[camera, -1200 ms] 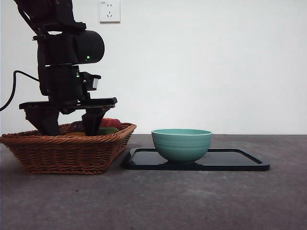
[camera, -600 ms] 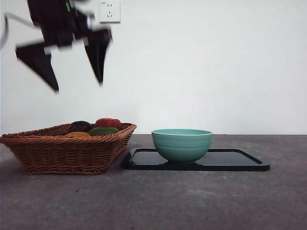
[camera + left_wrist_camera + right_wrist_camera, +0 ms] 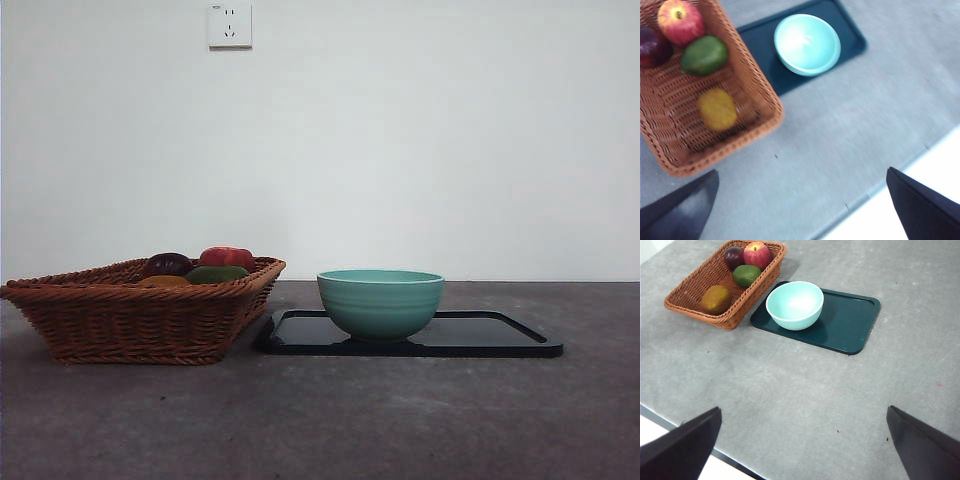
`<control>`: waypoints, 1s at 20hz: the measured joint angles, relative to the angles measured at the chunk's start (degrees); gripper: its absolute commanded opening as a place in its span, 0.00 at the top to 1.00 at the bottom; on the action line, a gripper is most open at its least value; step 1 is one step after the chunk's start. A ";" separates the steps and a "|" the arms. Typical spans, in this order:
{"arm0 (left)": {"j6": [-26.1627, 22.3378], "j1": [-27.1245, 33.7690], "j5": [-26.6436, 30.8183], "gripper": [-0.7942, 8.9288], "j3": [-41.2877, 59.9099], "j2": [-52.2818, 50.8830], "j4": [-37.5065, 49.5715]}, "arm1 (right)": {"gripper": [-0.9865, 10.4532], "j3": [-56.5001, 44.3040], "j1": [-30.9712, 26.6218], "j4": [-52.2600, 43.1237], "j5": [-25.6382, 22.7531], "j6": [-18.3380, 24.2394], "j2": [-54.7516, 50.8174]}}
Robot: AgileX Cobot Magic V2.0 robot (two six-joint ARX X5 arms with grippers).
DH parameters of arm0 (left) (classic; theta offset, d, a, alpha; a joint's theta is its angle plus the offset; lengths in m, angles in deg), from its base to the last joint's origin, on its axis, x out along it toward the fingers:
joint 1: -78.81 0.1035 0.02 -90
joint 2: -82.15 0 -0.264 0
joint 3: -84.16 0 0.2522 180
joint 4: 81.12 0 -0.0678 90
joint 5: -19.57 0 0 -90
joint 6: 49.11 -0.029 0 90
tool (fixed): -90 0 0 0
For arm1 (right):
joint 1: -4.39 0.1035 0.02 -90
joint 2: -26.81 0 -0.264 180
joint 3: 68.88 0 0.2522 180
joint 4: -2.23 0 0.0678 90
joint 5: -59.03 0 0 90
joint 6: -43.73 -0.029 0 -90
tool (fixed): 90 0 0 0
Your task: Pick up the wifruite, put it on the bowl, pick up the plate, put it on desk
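Note:
The wifruite (image 3: 717, 109), a dull brownish-orange oval, lies in the wicker basket (image 3: 140, 320), at the end farthest from the other fruit, also visible as wifruite (image 3: 716, 299) and wifruite (image 3: 163, 281). The mint-green bowl (image 3: 380, 300) stands empty on the dark plate (image 3: 480, 335), on the end nearest the basket, on the grey desk (image 3: 400, 420). My left gripper (image 3: 801, 172) hangs open high above the desk near the basket, holding nothing. High over the desk's near side, the right gripper (image 3: 804, 408) is open and empty too. Neither arm shows in the front view.
The basket also holds a red apple (image 3: 228, 257), a dark purple fruit (image 3: 167, 264) and a green fruit (image 3: 215, 273). A wall socket (image 3: 229, 24) sits above it. The desk's front edge (image 3: 730, 460) shows in both wrist views.
The arm that reached into the basket has risen up and out of the front view with open, empty jaws. The fruit all stay in the basket.

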 measured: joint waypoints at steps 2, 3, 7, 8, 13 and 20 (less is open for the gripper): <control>-2.16 -1.07 -4.13 0.30 0.00 -3.96 -0.44 | 0.40 0.00 0.00 -0.11 0.07 -1.11 0.00; -3.54 -1.46 -7.23 0.30 0.00 -6.08 -0.44 | 0.40 0.00 0.00 -0.20 0.68 -1.57 0.00; -7.67 -1.90 -12.31 0.30 2.73 -14.34 0.31 | 0.40 0.00 0.00 -0.24 1.14 -2.71 0.00; -8.04 -1.92 -12.48 0.30 5.01 -16.68 0.44 | 0.40 0.00 0.00 -0.26 1.11 -2.73 0.00; -8.33 -1.92 -12.46 0.30 16.41 -23.34 4.11 | 0.40 0.00 0.00 -0.42 1.14 -2.95 0.00; -8.63 -1.92 -12.44 0.30 21.29 -27.54 7.50 | 0.40 0.00 0.00 -0.42 1.14 -4.42 0.00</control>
